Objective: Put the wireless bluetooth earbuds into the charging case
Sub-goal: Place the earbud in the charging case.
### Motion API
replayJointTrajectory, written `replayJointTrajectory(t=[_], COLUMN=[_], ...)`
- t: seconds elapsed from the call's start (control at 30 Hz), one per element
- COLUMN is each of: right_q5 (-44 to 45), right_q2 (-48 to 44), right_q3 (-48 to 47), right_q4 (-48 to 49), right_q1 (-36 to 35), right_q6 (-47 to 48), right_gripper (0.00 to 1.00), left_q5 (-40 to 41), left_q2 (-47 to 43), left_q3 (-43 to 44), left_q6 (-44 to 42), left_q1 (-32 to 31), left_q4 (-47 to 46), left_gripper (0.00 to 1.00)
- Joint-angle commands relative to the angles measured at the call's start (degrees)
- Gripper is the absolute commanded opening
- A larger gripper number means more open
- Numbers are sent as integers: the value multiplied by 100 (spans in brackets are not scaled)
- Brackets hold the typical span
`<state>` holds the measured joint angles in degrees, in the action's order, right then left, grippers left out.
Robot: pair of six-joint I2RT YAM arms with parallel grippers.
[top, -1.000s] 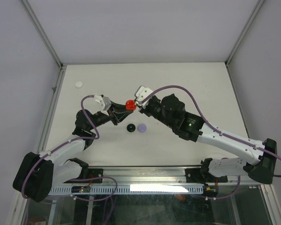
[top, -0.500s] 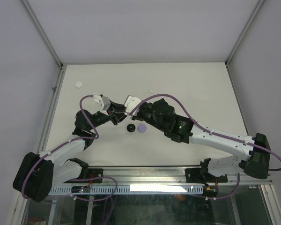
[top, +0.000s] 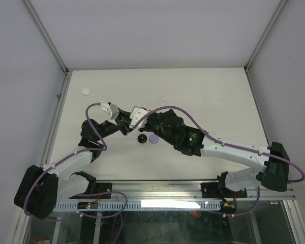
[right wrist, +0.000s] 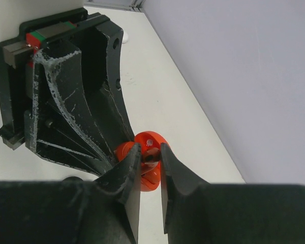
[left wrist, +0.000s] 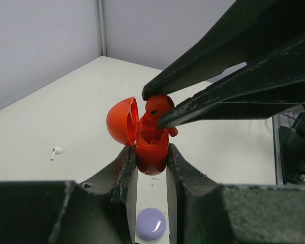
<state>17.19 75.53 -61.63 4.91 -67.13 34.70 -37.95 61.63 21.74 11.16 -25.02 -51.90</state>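
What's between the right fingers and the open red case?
A small red earbud, pinched in the right gripper at the mouth of the hinged red charging case clamped in the left gripper; the left wrist view shows it.

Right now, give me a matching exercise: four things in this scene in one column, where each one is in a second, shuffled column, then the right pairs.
1. red charging case
2. red earbud
3. lavender case
4. white earbud

A. alone on the bare table, off to one side
B. pinched by the right gripper
C. clamped in the left gripper, lid open
D. on the table beside the black case

Pairs: 1-C, 2-B, 3-D, 4-A
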Motion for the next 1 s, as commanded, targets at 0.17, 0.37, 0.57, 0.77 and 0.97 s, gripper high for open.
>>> replayJointTrajectory(t=[0.17,0.37,0.57,0.77,0.97], right_q5=[160,214,329,324,54], right_q2=[-196,-205,-36,9,-88], right_q3=[30,133,128,185,197], right_q4=[583,815,817,826,713], right_q1=[-54,-63,-64,-63,-72], right_q6=[99,145,227,195,93], right_gripper=[15,15,15,15,15], left_q5=[-150,-161,-148,-146,-104], left_q2=[-105,-116,-123,-116,-124], left_q3=[212,209,213,210,207], left_q6=[47,45,49,59,84], left_q1=[49,49,48,47,51], left_q4=[-297,-303,-308,-313,-315], left_gripper=[0,0,0,0,0])
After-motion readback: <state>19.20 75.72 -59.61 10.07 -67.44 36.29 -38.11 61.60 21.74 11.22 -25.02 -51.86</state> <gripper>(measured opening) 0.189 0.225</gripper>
